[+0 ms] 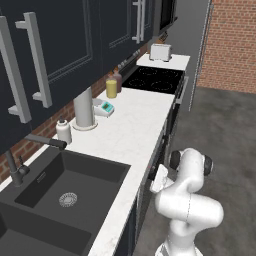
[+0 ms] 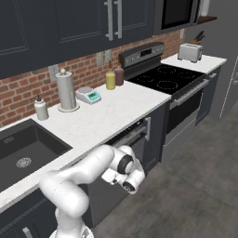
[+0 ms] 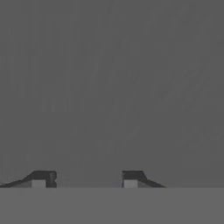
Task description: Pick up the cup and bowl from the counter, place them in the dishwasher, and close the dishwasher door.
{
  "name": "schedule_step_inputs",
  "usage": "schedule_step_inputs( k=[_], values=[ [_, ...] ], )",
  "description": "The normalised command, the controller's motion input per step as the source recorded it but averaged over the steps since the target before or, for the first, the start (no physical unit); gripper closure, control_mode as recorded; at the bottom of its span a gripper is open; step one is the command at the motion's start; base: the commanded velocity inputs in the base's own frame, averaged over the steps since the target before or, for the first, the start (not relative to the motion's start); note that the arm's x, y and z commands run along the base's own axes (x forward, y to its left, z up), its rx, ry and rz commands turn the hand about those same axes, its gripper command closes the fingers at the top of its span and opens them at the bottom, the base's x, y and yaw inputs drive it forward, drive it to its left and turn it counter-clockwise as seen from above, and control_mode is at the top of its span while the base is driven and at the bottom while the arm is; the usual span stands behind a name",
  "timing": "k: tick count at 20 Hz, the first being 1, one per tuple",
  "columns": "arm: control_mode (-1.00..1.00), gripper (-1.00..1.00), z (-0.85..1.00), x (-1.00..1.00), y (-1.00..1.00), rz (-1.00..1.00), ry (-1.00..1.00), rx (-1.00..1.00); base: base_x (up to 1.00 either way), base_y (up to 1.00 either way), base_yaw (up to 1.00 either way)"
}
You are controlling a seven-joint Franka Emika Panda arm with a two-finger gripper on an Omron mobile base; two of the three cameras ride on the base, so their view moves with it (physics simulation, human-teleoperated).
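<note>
Hand [image 3: 87,179]: released. In the hand view the two fingertips [image 3: 43,179] stand apart with nothing between them, facing a flat grey surface that I cannot identify. In the right base view the hand sits low, in front of the cabinets under the counter [image 2: 111,114].

Dishwasher door [image 2: 139,149]: at about 1 o'clock from the hand in the right base view, just beside it; contact cannot be confirmed. The panel stands almost upright under the counter edge. Its top appears slightly out from the frame, so I judge it not fully shut.

Handling, as judged: a stiff, flat, fairly heavy panel hinged at its foot, with a smooth front that offers poor grip. A flat push high up, near the bar handle [image 2: 139,130], should serve better than a pinch.

Orientation: the door's long axis runs level along the counter front, and its face points out over the floor.

Beyond, at 1 o'clock: cooktop [image 2: 165,79], then toaster [image 2: 190,52].
</note>
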Motion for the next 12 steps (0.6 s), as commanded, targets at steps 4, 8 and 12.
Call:
schedule_step_inputs(
  k=[4,8,12],
  values=[
    [-1.00,-1.00,0.00,0.22,0.88,0.00,-0.09,0.00,0.00,0.00,0.00],
    [-1.00,-1.00,0.00,0.21,0.82,0.00,-0.05,0.00,0.00,0.00,0.00],
    [-1.00,-1.00,0.00,0.22,0.83,0.00,0.00,-0.02,0.00,0.00,0.00]
  ],
)
